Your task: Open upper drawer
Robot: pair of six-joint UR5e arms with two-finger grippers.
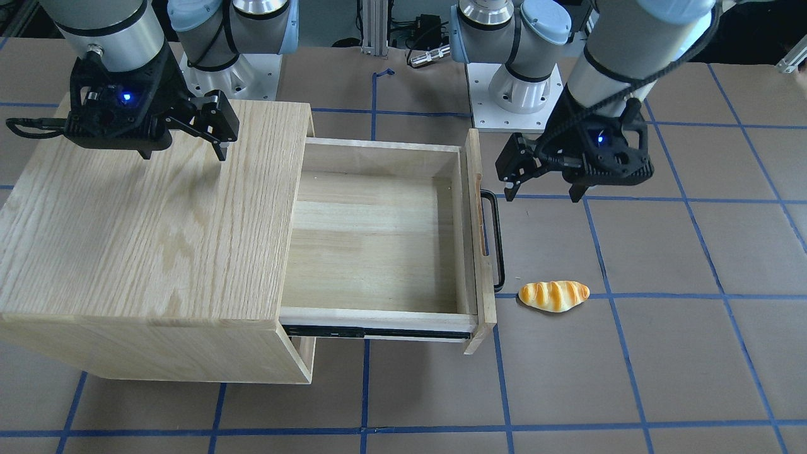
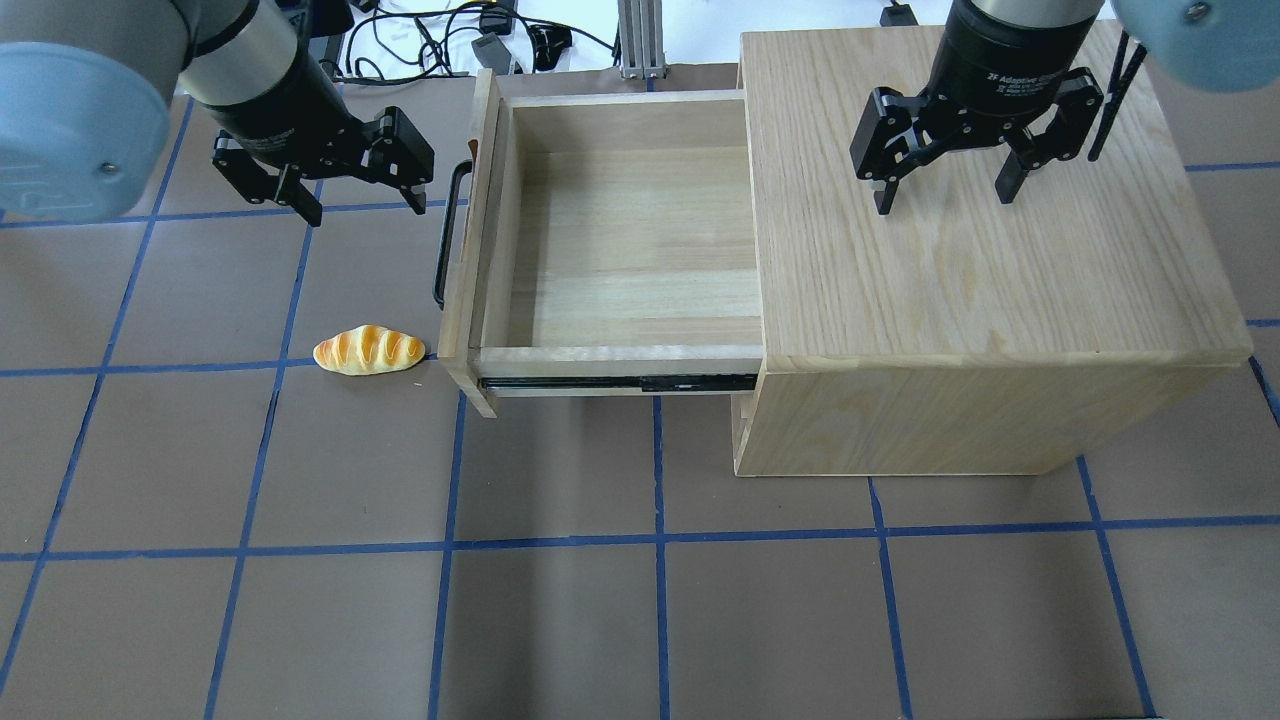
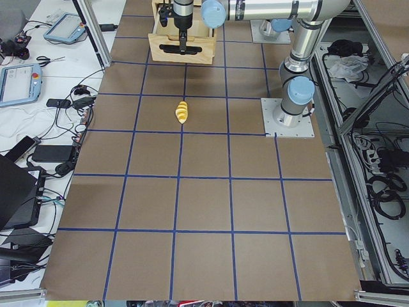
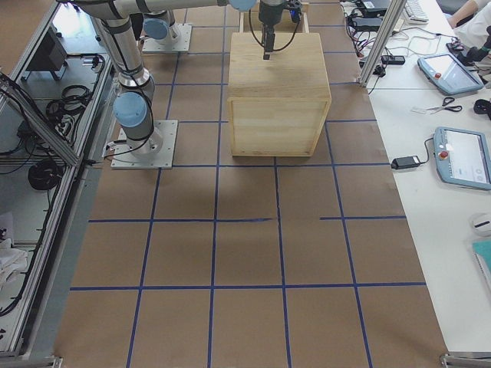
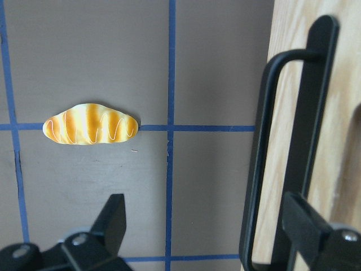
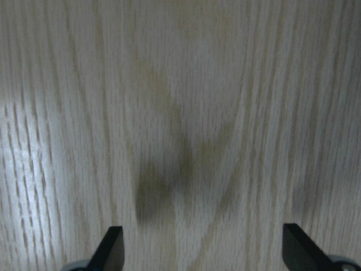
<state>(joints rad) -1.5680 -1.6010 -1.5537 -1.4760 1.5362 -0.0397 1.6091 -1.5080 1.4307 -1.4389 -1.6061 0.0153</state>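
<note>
The upper drawer [image 1: 372,246] is a shallow light-wood box with nothing inside it, pulled far out of the oak cabinet [image 1: 151,214], and it also shows in the overhead view [image 2: 630,250]. Its black bar handle [image 2: 445,235] faces away from the cabinet, and a black side rail [image 2: 610,382] is exposed. My left gripper [image 2: 365,208] is open and holds nothing, hovering just beside the handle's far end. In the left wrist view the handle [image 5: 265,152] stands near the right finger. My right gripper [image 2: 943,200] is open and holds nothing, just above the cabinet top [image 6: 180,113].
A small bread roll [image 2: 368,350] lies on the brown table just outside the drawer front, near the handle's near end. It also shows in the left wrist view [image 5: 90,123]. Blue tape lines grid the table. The arm bases [image 1: 517,94] stand behind the cabinet.
</note>
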